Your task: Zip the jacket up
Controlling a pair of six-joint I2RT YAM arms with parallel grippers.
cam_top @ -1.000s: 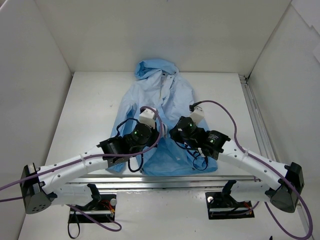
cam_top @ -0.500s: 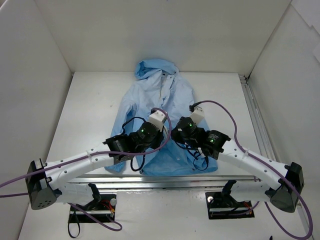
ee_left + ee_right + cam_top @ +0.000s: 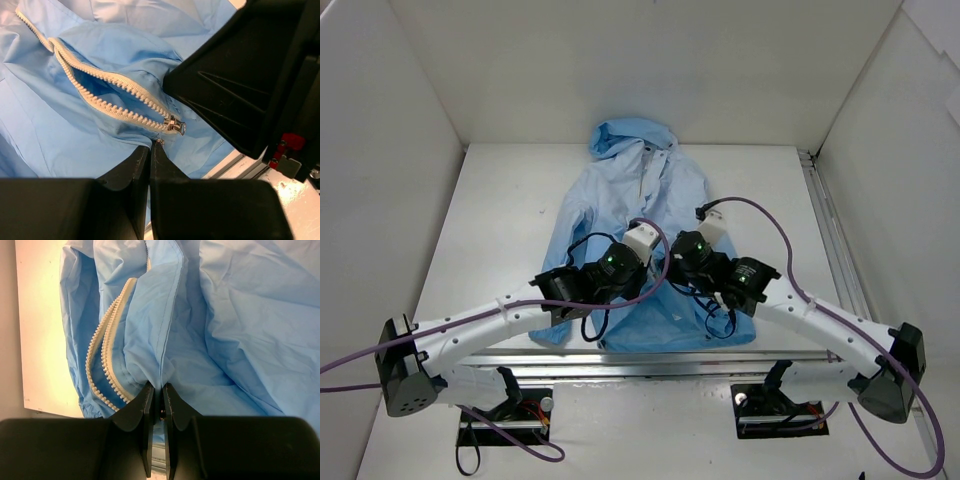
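The light-blue jacket (image 3: 630, 190) lies flat on the table, hood at the far end. Both grippers sit close together over its lower front. In the left wrist view my left gripper (image 3: 151, 146) is shut, its tips pinching the small metal pull just below the zipper slider (image 3: 175, 125). The white zipper teeth (image 3: 110, 95) lie open above the slider. My right gripper (image 3: 160, 388) is shut on a fold of jacket fabric (image 3: 165, 330) beside the white zipper strip (image 3: 102, 355). The right gripper's black body (image 3: 250, 75) looms just beside the slider.
A metal rail (image 3: 650, 360) runs along the table's near edge under the jacket hem, and another rail (image 3: 830, 230) along the right side. White walls enclose the table (image 3: 500, 200) on the left, back and right.
My left arm has shifted slightly right and down, its gripper still next to the right gripper. The right gripper has barely shifted.
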